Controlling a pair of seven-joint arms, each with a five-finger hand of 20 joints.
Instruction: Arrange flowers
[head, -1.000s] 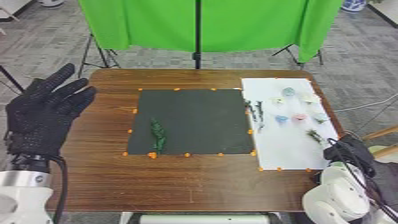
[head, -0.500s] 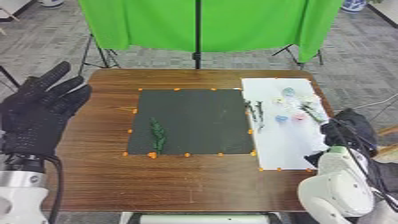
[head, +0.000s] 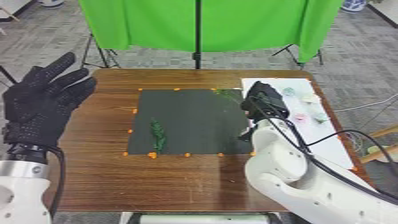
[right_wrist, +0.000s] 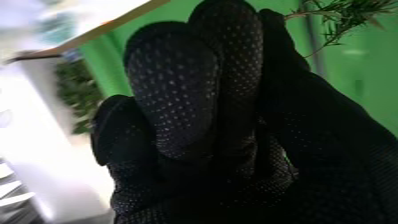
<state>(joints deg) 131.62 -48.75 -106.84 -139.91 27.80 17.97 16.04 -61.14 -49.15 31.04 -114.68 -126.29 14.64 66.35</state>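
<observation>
- The right hand (head: 265, 101) is at the far right part of the dark mat (head: 191, 117), beside the white sheet (head: 333, 147), with its arm reaching across the sheet from the near right
- Its fingers are bent in toward the thumb and pinch a thin green sprig (right_wrist: 336, 21)
- The sprig's fine, feathery leaves stick out past the fingertips, over the mat's far edge near its right corner
- The left hand (head: 44, 102) is raised at the left side of the brown table (head: 187, 187), open, its fingers spread and holding nothing
- A leafy green stem (head: 158, 136) lies on the left part of the mat, pointing roughly away from the robot
- On the sheet, to the right of the right hand, lie small pale flowers: a blue-green one (head: 288, 91) and a cream one (head: 310, 98) farther off, a pink one (head: 299, 118) and a greenish one (head: 321, 117) closer in
- Small orange dabs (head: 152, 155) sit along the edges of the mat
- Beyond the table hangs a bright green cloth (head: 147, 27), with a black pole (head: 197, 35) in front of it
</observation>
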